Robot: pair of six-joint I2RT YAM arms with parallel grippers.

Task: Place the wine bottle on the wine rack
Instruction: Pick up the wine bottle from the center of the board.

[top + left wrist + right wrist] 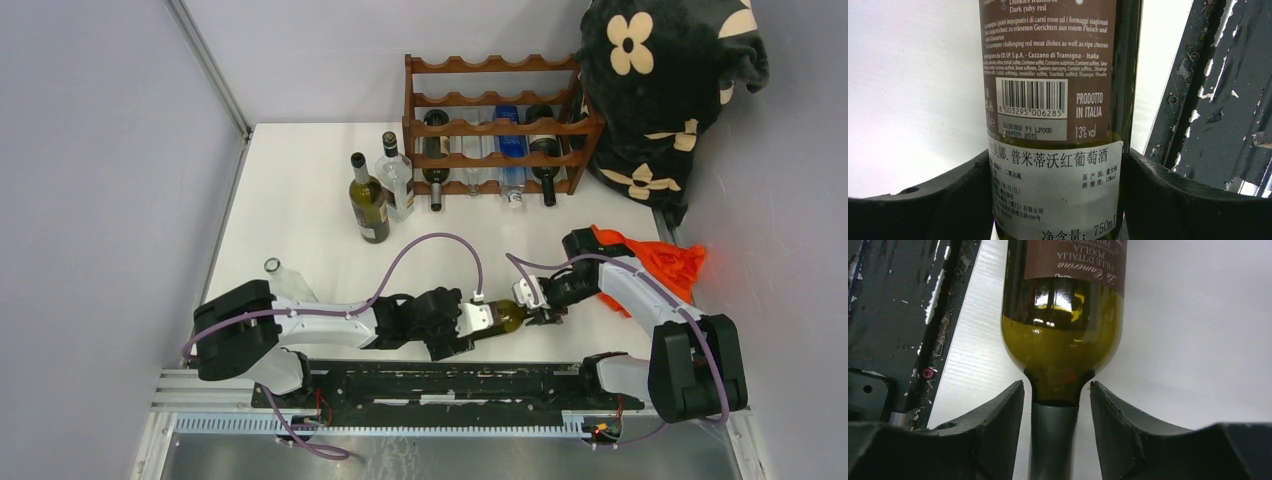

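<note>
L gripper clamps wine bottle, R gripper ajar round neck, btls near rack

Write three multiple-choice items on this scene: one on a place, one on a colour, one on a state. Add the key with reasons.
1. Where on the wine bottle are the fingers of the right gripper?
A) its base B) its neck C) its label
2. What colour is the crumpled cloth?
A) blue B) green C) orange
3. How does the left gripper stand?
A) shut on the bottle's body B) open over bare table C) holding the cloth
Key: 1 B, the neck runs between the fingers in the right wrist view. 2 C, it shows bright orange from above. 3 A, both fingers press the labelled body.
</note>
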